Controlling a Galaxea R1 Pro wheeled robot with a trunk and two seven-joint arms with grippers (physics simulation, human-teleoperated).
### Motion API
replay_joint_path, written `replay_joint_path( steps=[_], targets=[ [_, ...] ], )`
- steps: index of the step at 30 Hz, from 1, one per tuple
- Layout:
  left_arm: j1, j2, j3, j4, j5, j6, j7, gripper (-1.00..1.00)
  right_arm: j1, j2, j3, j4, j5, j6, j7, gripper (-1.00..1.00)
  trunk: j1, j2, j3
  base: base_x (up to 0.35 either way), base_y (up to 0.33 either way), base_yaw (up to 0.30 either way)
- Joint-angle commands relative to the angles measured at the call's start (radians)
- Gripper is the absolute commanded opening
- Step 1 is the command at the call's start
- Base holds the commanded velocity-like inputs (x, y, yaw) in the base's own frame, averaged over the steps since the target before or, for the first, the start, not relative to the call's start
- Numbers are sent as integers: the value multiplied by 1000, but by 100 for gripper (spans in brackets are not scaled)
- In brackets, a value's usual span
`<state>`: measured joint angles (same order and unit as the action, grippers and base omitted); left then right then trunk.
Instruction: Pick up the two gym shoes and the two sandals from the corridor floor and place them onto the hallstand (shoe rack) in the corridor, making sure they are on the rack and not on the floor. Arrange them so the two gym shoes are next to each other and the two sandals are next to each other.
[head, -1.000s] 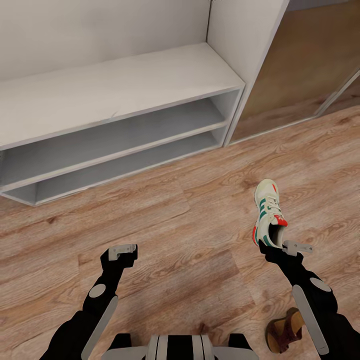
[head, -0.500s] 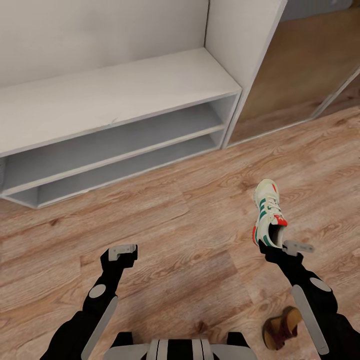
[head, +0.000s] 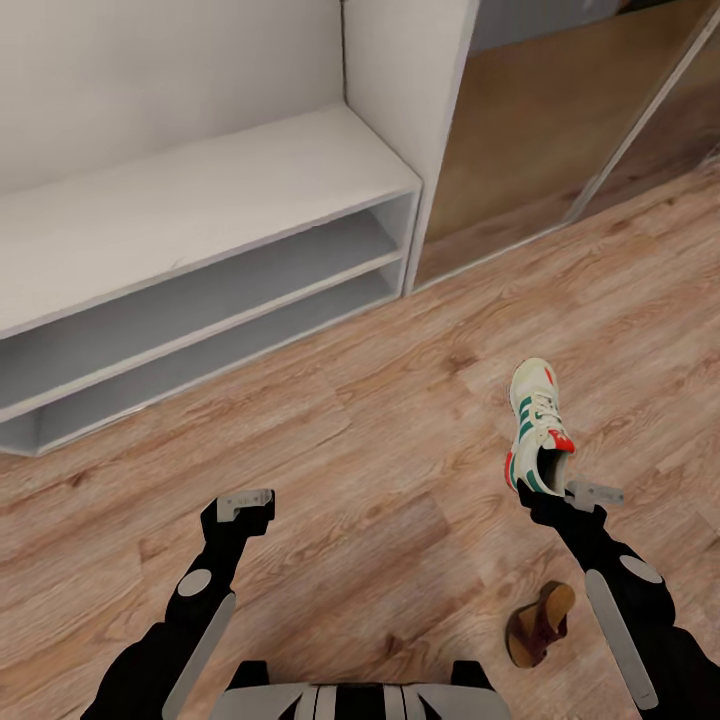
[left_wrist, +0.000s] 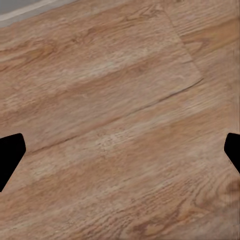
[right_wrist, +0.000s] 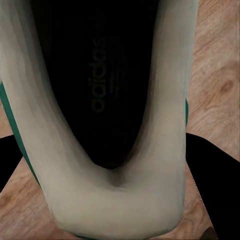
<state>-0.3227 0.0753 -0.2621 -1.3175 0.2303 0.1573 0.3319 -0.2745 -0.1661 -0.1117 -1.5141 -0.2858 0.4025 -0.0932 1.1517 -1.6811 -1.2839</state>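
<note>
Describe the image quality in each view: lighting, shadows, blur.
Head view: even, soft light, faint shadows inside the hallstand shelves, mild compression blur. Left wrist view: floor grain soft, fingertips plain black. Right wrist view: gym shoe very close and blurred, its dark opening barely lit, a faint logo just legible.

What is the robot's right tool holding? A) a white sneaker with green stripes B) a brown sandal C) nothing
A: the right tool is shut on the heel of the sneaker, held above the floor, while a brown sandal lies on the floor.
</note>
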Motion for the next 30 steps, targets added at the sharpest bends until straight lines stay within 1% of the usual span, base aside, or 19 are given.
replay_joint_path(
  steps=[1,7,11,17,30],
  targets=[
    [0,1,-3,-2,8,4,9,100,-1,-1,1,-1,-10,5,-8,-100,-4,7,3,0,0,-283],
    [1,1,-3,-4,8,3,9,100,0,0,1,-1,-10,4,-8,-100,-27,49,22,0,0,-283],
    [3,2,-4,-8,8,1,9,100,-1,-1,1,-1,-10,5,-8,-100,-27,49,22,0,0,-280],
    [32,3,-8,-13,9,-10,4,100,0,-1,0,-1,-10,5,-8,-100,-27,49,22,0,0,-274],
    [36,2,-8,-14,16,-12,-2,100,-1,-1,-2,-1,-10,4,-8,-100,-27,49,22,0,0,-255]
  ],
)
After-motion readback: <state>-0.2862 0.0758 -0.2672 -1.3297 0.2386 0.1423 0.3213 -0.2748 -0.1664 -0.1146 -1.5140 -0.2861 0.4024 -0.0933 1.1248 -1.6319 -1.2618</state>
